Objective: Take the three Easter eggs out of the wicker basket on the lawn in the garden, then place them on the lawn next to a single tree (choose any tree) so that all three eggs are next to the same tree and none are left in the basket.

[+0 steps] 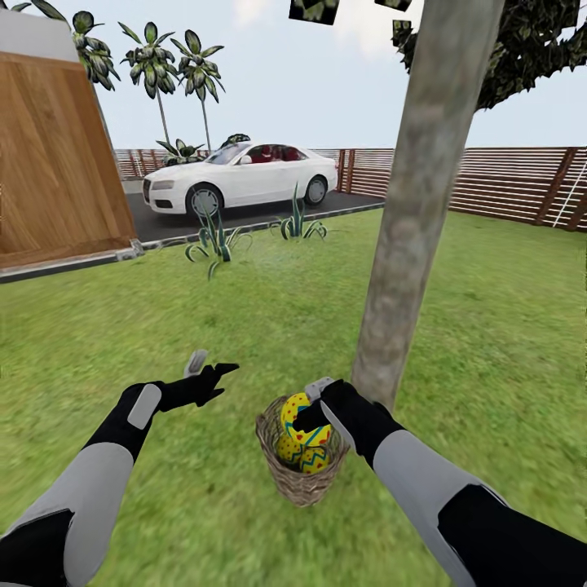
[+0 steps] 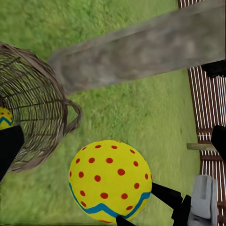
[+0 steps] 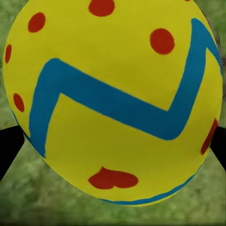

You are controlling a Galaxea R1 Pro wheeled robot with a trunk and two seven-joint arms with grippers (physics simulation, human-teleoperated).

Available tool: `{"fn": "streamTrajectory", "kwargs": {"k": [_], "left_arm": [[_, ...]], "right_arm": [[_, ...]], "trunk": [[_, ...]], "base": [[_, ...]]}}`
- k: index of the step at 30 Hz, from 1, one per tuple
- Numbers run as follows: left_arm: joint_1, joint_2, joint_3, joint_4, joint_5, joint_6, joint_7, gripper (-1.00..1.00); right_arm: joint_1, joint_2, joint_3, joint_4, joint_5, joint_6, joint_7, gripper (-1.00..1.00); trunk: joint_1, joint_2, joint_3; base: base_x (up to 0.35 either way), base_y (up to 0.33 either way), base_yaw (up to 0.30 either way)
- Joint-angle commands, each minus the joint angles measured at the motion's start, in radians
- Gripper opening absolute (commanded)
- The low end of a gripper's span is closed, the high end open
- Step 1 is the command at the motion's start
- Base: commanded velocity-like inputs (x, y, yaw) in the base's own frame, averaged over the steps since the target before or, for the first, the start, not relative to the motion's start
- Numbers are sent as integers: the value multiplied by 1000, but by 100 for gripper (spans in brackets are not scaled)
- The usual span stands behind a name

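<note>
Eggs, yellow with blue zigzags and red dots [image 1: 297, 414]: smooth, round, probably slippery. Right gripper [image 1: 314, 405] pinches one mid-belly above the brown wicker basket [image 1: 297, 481]; left gripper [image 1: 214, 372] hangs open.

Flat, bright daylight, no clear light direction; no cast shadows on the lawn [image 1: 244, 293]. No glare. Simulator textures soft and blotchy, edges jagged. Close egg [image 3: 113, 101] in right wrist view slightly blurred
</note>
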Motion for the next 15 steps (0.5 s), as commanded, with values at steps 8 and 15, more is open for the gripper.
{"fn": "streamTrajectory", "kwargs": {"k": [8,15], "left_arm": [[-1,0,5,0,-2,6,-3,100],[-1,1,8,0,-1,5,-3,100]], "right_arm": [[-1,-1,6,-1,-10,4,-3,-100],[-1,-2,6,-1,-10,4,-3,-100]], "trunk": [[-31,56,24],[-31,56,24]], "base": [[-303,0,-15],[-19,0,-232]]}}
